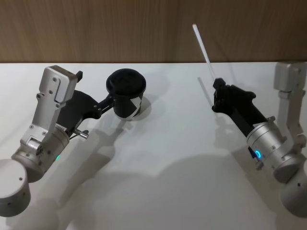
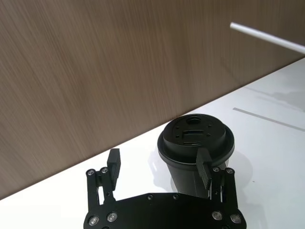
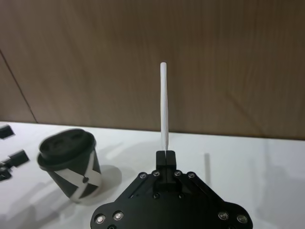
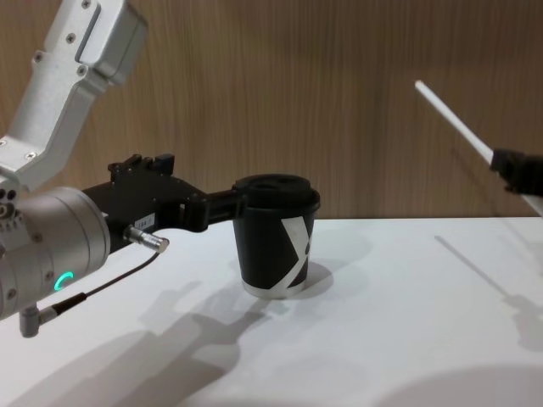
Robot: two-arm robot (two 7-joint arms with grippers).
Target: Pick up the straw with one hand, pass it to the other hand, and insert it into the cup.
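The thin white straw (image 1: 202, 48) sticks up and away from my right gripper (image 1: 218, 89), which is shut on its lower end above the table's right side. In the right wrist view the straw (image 3: 163, 105) rises straight out of the closed fingertips (image 3: 165, 155). The black lidded cup (image 1: 125, 93) with a white mark stands upright at the back left of the table. My left gripper (image 1: 110, 102) is open right beside the cup, just below the lid rim. One finger (image 2: 204, 168) overlaps the cup (image 2: 195, 138) and the other (image 2: 114, 162) stands clear; I cannot tell whether it touches.
The white table (image 1: 182, 158) stretches bare between the two arms. A brown wood-grain wall (image 1: 144, 28) runs along its far edge, close behind the cup and the straw's tip.
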